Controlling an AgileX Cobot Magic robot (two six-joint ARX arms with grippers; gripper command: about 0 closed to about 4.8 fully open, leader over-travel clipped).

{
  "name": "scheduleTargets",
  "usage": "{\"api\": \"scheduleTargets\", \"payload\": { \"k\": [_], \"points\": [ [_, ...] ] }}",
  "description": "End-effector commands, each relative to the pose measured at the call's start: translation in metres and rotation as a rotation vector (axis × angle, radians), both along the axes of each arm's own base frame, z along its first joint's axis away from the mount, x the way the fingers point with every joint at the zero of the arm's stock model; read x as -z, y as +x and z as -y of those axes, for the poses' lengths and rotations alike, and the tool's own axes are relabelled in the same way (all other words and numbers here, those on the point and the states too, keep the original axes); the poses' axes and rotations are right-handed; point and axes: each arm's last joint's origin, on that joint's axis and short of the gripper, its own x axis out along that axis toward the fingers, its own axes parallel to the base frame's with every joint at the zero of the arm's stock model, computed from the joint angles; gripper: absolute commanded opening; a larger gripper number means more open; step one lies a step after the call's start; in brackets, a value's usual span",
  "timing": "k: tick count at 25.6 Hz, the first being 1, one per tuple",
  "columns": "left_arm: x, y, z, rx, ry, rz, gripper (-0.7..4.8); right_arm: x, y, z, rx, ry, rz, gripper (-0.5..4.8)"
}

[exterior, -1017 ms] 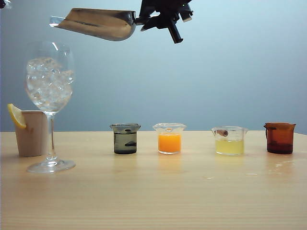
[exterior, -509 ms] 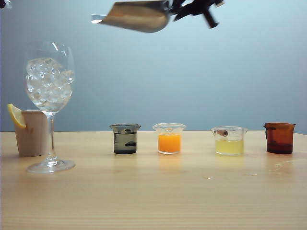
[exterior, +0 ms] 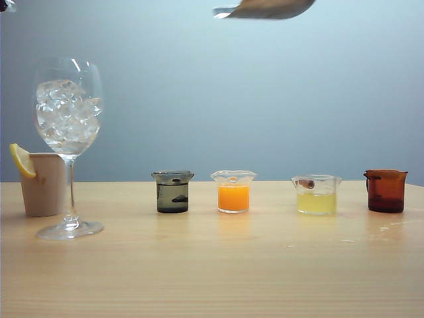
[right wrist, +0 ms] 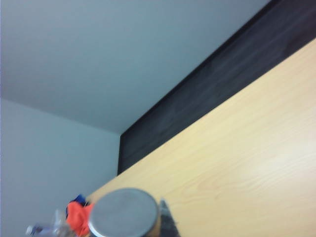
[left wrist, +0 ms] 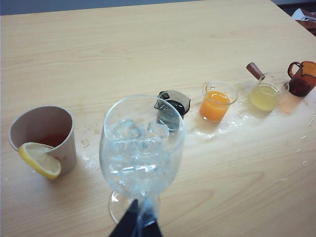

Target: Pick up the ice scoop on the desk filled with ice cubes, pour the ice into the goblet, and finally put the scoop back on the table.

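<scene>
Silver metal ice scoop (exterior: 268,8) high above desk (exterior: 212,265), clenched in right gripper (unseen); hasty descent risks toppling small glass beakers (exterior: 234,191). Left gripper (left wrist: 136,227) near ice-filled clear goblet (left wrist: 141,148); closed and empty.

The ice scoop (exterior: 265,8) is cut off by the exterior view's top edge — only its underside shows, and the right pincer stays out of sight. The left pincer (left wrist: 136,226) shows only dark tips — fully closed.
</scene>
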Motion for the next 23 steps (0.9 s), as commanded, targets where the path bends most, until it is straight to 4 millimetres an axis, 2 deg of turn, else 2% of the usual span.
{"api": "scheduleTargets", "payload": {
  "k": [1, 5, 6, 9, 21, 23],
  "points": [
    [-0.003, 0.0, 0.0, 0.001, -0.01, 0.017, -0.04, -0.014, -0.017, 0.021, 0.04, -0.033, 0.03, -0.08],
    [-0.003, 0.0, 0.0, 0.001, -0.01, 0.017, -0.04, -0.028, -0.039, 0.054, 0.121, -0.07, 0.043, -0.08],
    [-0.003, 0.0, 0.0, 0.001, -0.01, 0.017, -0.04, -0.036, -0.049, 0.067, 0.156, -0.065, 0.074, -0.08],
    [-0.003, 0.0, 0.0, 0.001, -0.01, 0.017, -0.04, -0.047, -0.059, 0.083, 0.187, -0.035, 0.136, -0.08],
    [-0.003, 0.0, 0.0, 0.001, -0.01, 0.017, -0.04, -0.057, -0.074, 0.087, 0.244, 0.029, 0.159, -0.09],
    [-0.003, 0.0, 0.0, 0.001, -0.01, 0.017, -0.04, -0.061, -0.083, 0.087, 0.279, 0.017, 0.168, -0.09]
  ]
}}
